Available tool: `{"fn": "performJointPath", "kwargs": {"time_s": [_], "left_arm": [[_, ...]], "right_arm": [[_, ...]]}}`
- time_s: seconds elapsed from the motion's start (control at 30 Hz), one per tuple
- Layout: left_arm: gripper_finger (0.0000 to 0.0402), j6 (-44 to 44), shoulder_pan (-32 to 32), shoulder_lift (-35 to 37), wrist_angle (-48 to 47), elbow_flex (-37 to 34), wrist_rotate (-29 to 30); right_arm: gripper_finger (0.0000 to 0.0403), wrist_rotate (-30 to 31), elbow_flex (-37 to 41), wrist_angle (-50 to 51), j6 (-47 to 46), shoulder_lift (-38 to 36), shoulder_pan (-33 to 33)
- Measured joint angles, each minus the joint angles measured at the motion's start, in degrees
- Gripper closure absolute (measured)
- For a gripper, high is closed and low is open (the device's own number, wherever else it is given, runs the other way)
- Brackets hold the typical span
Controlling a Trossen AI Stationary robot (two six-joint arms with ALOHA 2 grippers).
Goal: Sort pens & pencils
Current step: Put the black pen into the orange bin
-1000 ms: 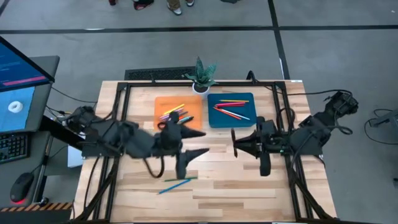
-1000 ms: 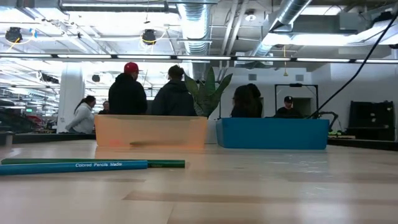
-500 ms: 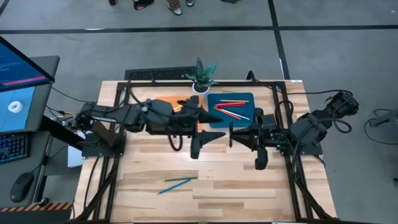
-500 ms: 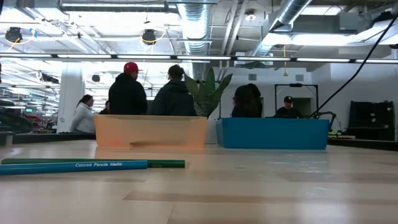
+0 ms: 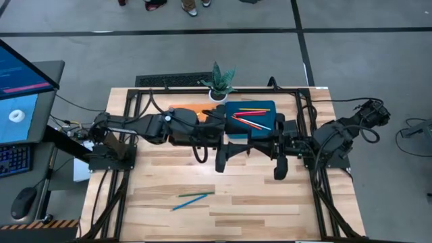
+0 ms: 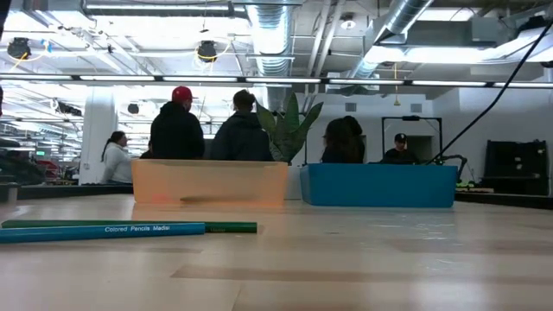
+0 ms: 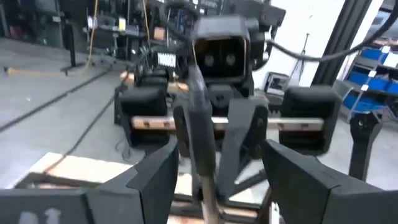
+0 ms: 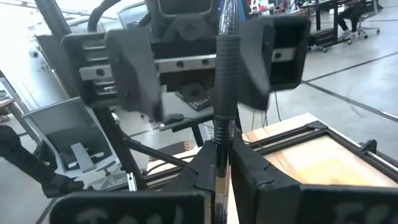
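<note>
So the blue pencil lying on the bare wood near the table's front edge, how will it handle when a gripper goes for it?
The blue pencil looks thin, straight and stiff, so probably light and rigid. Lying flat against the green pencil, it may roll or skid if nudged sideways.

The blue pencil [image 6: 102,231] reads "Colored Pencils Madisi".

Table middle: blocked by the left gripper [image 5: 237,150] and right gripper [image 5: 260,150], met tip to tip.
Near strip: bare wood [image 5: 270,206] right of two pencils [image 5: 191,199].
Far edge: closed off by orange tray [image 5: 185,111], blue tray [image 5: 251,129], plant [image 5: 220,81].
</note>
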State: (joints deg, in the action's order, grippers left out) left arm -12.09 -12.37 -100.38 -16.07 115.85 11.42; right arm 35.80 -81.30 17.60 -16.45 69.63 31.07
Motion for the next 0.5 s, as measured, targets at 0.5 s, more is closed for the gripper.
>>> {"fn": "performJointPath", "kwargs": {"time_s": [0.5], "left_arm": [[0.0276, 2.3, 1.7, 0.0, 2.5, 0.0, -2.2]], "right_arm": [[0.0359, -1.0, 0.0, -0.1, 0.3, 0.0, -0.1]]}}
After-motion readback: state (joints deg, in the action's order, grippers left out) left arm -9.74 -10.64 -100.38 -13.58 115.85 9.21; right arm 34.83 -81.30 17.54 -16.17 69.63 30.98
